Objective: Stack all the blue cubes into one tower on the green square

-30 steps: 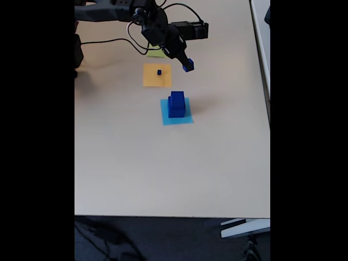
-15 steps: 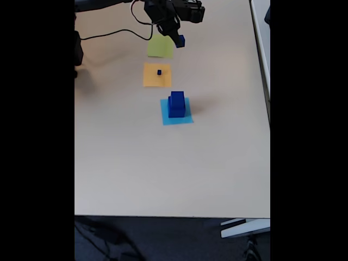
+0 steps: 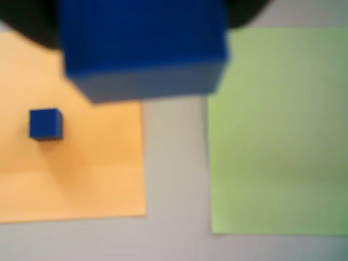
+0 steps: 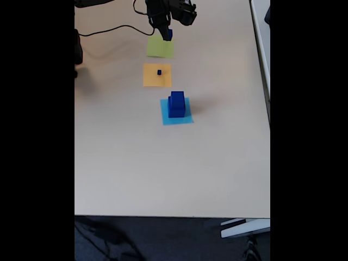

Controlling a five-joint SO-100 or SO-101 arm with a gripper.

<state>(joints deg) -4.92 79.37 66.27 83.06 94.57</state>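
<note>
Gripper [image 4: 167,33] clamped on a blue cube [image 3: 142,49], hanging above the green square [image 4: 160,48], which looks bare. Tiny cube [image 4: 159,72] sits on the orange square [image 4: 157,75]; stack of probably two cubes [image 4: 176,104] on the light blue square [image 4: 176,112]. Nothing placed yet, all cubes left.

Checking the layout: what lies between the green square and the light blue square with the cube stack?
In the fixed view, the orange square with a tiny blue cube lies between the green square and the light blue square.
</note>
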